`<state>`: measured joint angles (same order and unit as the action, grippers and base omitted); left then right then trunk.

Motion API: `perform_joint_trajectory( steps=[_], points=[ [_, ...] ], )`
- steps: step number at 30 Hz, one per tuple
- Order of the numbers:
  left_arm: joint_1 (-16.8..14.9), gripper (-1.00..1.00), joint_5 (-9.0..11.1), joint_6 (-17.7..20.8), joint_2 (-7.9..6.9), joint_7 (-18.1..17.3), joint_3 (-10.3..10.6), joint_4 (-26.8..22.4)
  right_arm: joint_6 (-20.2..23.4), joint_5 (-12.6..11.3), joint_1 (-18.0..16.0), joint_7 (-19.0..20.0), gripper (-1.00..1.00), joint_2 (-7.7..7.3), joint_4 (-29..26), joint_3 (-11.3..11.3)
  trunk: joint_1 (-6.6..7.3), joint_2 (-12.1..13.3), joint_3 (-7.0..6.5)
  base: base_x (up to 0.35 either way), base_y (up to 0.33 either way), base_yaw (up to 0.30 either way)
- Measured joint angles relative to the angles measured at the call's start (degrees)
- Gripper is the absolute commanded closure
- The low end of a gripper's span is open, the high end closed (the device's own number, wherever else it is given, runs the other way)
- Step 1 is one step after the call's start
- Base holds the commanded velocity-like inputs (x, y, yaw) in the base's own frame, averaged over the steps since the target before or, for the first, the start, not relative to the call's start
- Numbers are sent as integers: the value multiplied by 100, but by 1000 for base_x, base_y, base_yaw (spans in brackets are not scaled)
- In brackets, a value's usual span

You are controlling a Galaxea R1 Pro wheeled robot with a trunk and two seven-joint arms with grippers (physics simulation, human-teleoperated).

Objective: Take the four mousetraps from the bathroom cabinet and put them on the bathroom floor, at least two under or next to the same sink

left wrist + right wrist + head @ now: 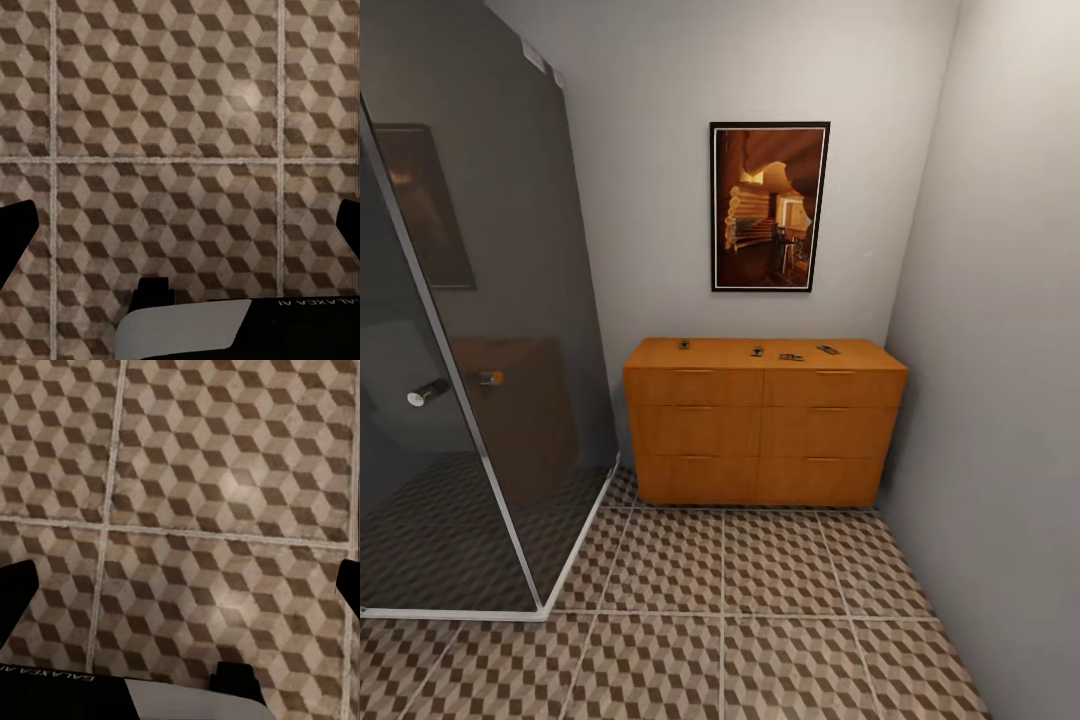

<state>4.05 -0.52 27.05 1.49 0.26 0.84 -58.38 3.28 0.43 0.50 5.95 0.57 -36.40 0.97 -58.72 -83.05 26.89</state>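
Mousetraps (791, 356) all four on top of cabinet (763, 425) at far wall — none moved yet, whole task left. Bathroom floor (760, 610) bare between. Left gripper (180, 232) and right gripper (180, 592) spread wide, empty — hanging over tiles.

Four mousetraps (757, 351) on cabinet (764, 430), picture (769, 207) above, shower glass (480, 330) left

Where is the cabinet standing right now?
In the head view, the cabinet stands against the far wall, under the framed picture, with the smoked glass panel to its left.
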Motion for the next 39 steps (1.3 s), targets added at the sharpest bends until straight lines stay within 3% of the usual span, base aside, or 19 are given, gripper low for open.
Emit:
perform_joint_trajectory(
  steps=[2, 5, 9, 10, 15, 21, 26, 30, 39],
  points=[
    [21, -100, 1, 81, 0, 3, 13, -140, 57, 1, 59, 1, -100, 1, -211, 1, 0, 0, 0, 0, 0, 0],
    [61, -100, 2, 303, 0, 7, 38, -547, 342, 4, 351, 1, -100, 6, -1044, 8, 0, 0, 0, 0, 0, 0],
    [88, -100, 3, 766, 0, 11, 57, -1267, 1137, 3, 894, 0, -100, 2, -2632, 8, 0, 0, 0, 0, 0, 0],
    [88, -100, 3, 771, 0, 11, 57, -1276, 1145, 4, 899, 0, -100, 2, -2646, 8, 0, 0, 0, 0, 0, 0],
    [113, -100, 4, 1557, -2, 13, 90, -2391, 2218, 3, 1394, 4, -100, -3, -4449, 23, 0, 0, 0, 0, 0, 0],
    [123, -100, 8, 2302, 2, 15, 350, -2988, 2780, 4, 1526, 7, -100, 2, -5103, 89, 0, 0, 0, 0, 0, 0],
    [-26, -100, 9, 2822, 141, 40, 558, -3185, 3189, 2, 1228, 13, -100, 1, -5318, 115, 0, 0, 0, 0, 0, 0],
    [-285, -100, 2, 2969, 259, 126, 611, -3232, 3416, -2, 888, 14, -100, 6, -5369, 126, 0, 0, 0, 0, 0, 0],
    [-1393, -100, 0, 3081, 439, 564, 658, -3281, 4228, -46, -462, 26, -100, 23, -5419, 139, -1, 1, -3, 0, 0, 0]
  ],
)
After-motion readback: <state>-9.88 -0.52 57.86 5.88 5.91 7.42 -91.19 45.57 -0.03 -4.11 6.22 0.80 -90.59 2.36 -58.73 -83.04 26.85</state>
